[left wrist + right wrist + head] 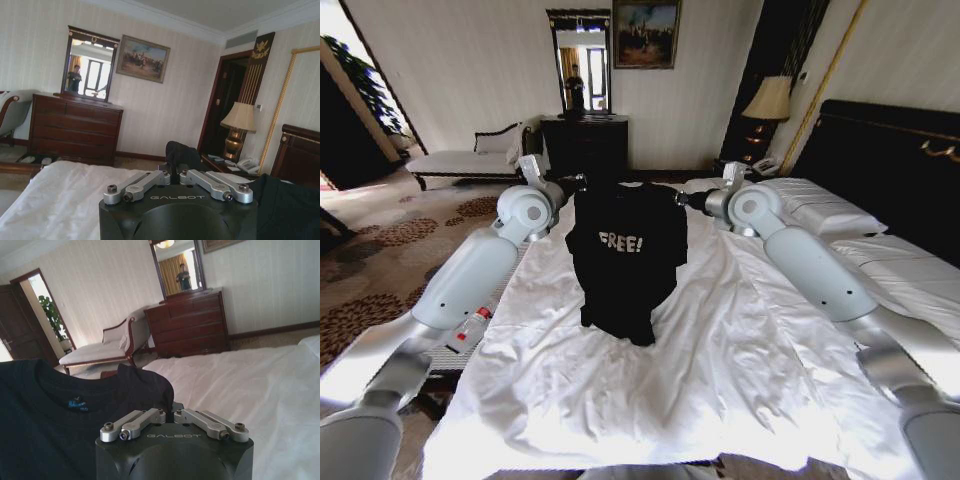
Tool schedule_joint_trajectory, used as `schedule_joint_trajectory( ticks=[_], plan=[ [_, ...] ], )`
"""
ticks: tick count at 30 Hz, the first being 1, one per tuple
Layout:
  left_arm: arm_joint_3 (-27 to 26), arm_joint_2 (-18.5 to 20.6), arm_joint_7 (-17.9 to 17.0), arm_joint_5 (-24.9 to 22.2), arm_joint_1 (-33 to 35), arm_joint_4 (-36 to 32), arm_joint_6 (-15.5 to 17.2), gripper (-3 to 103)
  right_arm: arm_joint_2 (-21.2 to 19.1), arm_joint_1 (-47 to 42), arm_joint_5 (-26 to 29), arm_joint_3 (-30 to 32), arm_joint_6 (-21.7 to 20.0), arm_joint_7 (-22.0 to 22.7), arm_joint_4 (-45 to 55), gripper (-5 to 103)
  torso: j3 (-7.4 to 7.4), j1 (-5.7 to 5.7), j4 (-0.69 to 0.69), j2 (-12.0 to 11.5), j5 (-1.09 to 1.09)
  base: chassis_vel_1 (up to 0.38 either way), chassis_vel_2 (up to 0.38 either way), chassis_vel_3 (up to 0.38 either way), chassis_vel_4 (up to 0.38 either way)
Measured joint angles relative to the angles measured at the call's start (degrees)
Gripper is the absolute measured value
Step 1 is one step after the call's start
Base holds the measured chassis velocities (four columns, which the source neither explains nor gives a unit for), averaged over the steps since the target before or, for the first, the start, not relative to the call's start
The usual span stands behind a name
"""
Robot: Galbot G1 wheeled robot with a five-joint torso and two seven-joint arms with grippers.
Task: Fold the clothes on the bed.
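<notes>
now both grippers, left gripper (578, 183) and right gripper (682, 198), pinch the t-shirt (625, 255) shoulders; keep them level as you lay it flat on the bed (740, 340).

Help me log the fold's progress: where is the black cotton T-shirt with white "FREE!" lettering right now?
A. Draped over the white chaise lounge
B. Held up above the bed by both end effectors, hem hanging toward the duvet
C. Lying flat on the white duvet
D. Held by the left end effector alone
B: the black cotton T-shirt with white "FREE!" lettering hangs between the left end effector and the right end effector, each shut on a shoulder, above the white duvet.
</notes>
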Motion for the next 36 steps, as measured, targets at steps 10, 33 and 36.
schedule_joint_trajectory(
  ticks=[10,33,36],
  plan=[
    [3.84,3.71,0.75,-7.63,-12.05,0.75,0.83,3,-1.83,11.21,5.17,-3.46,0.22,1.19,-2.61,2,0.0,0.0,-0.01,0.0,0.02,0.0,0.0,0.0,0.0],
    [4.32,13.49,-2.62,-18.22,-19.48,-12.59,1.94,3,-6.9,17.73,17.41,-0.88,-2.42,7.61,5.25,2,0.0,0.0,-0.02,0.0,0.02,0.0,0.0,0.0,0.0],
    [0.24,17.77,-2.94,-19.69,-16.03,-16.9,1.85,3,-6.86,18.05,23.23,1.06,-3.42,13.18,10.34,2,-0.01,0.0,0.0,0.0,0.0,0.0,0.0,0.0,0.0]
  ],
)
